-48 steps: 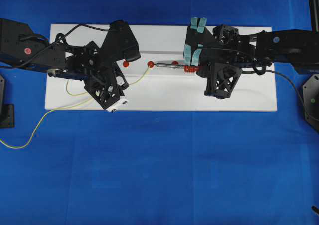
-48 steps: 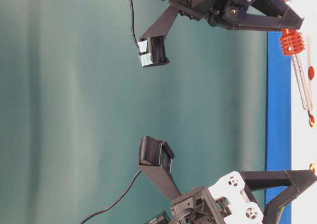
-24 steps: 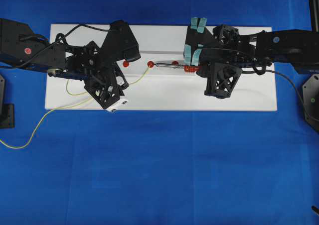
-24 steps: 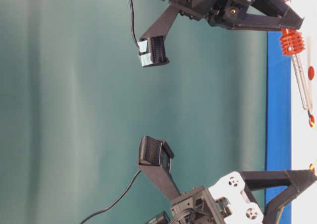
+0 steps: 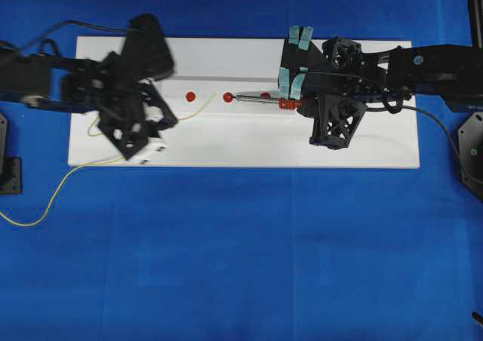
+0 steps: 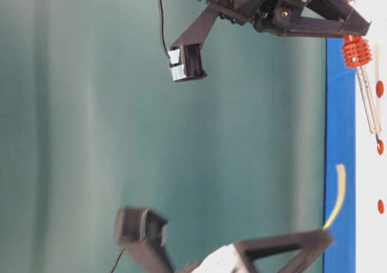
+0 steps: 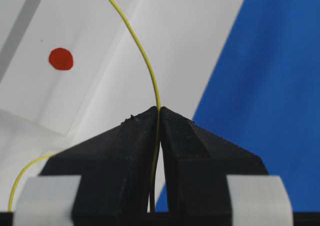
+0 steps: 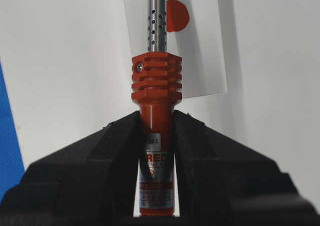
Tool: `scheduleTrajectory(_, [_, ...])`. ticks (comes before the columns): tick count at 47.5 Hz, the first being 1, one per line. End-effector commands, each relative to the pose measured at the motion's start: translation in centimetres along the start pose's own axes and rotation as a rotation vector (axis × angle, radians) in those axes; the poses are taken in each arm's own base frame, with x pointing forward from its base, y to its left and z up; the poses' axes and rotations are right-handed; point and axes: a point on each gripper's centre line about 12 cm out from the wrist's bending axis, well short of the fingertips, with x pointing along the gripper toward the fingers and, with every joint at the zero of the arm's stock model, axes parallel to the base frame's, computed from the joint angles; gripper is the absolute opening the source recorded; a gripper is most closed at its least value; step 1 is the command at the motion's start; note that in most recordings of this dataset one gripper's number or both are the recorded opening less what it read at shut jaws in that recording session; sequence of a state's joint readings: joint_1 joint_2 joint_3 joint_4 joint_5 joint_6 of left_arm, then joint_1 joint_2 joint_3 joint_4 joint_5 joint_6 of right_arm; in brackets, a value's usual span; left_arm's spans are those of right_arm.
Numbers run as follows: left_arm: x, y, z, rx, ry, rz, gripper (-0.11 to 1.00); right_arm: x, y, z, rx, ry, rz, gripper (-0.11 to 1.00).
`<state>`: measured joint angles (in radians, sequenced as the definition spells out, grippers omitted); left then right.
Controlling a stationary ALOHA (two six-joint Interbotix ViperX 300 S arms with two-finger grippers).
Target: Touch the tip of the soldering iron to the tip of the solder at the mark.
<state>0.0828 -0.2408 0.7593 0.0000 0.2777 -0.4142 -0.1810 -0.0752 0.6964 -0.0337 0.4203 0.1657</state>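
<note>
My right gripper is shut on the red-orange handle of the soldering iron. The iron lies along the white board, its silver shaft pointing left. Its dark tip sits just right of the middle red mark. My left gripper is shut on the solder, a thin yellow wire that arcs forward from the jaws. In the overhead view the solder ends between the left red mark and the middle one, apart from the iron's tip. From table level the solder hangs above the board.
The solder's loose tail trails off the board's left edge over the blue cloth. A third red mark lies under the iron's shaft. The iron's black cord runs off right. Black mounts stand at both table edges.
My left arm has swung left and back, blurred, carrying the solder; its tip has left the middle mark and the iron's tip. The right arm and iron have not moved.
</note>
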Motion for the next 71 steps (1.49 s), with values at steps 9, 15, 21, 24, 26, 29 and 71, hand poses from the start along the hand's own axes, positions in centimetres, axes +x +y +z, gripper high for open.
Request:
scheduleTrajectory(9, [-3.2,-0.1,0.1,0.001,-0.077,-0.034,0.02,-0.6,0.1,0.9,-0.002,-0.038,0.004,0.07])
scheduleTrajectory(15, [-3.1,-0.1,0.2,0.001,-0.079,-0.035,0.02,-0.9,0.1,0.9,-0.001,-0.044,0.006,0.06])
scheduleTrajectory(21, [-3.1,-0.1,0.2,0.002,-0.076,-0.034,0.02,-2.2,0.0,0.8,0.001,-0.073,0.009,0.07])
scheduleTrajectory(24, [-3.1,-0.1,0.2,0.002,-0.076,-0.034,0.02,-2.9,0.0,0.4,0.0,-0.085,0.01,0.06])
scheduleTrajectory(26, [-3.1,-0.1,0.2,0.001,-0.074,-0.033,0.02,-3.5,-0.2,0.1,0.005,-0.098,0.01,0.07])
scheduleTrajectory(29, [-3.1,-0.1,0.2,0.001,-0.074,-0.033,0.02,-4.3,-0.3,-0.5,0.007,-0.108,0.011,0.07])
scheduleTrajectory(71, [-0.1,-1.3,2.6,0.007,-0.058,-0.027,0.02,-7.1,-1.1,-4.9,0.035,-0.144,0.012,0.07])
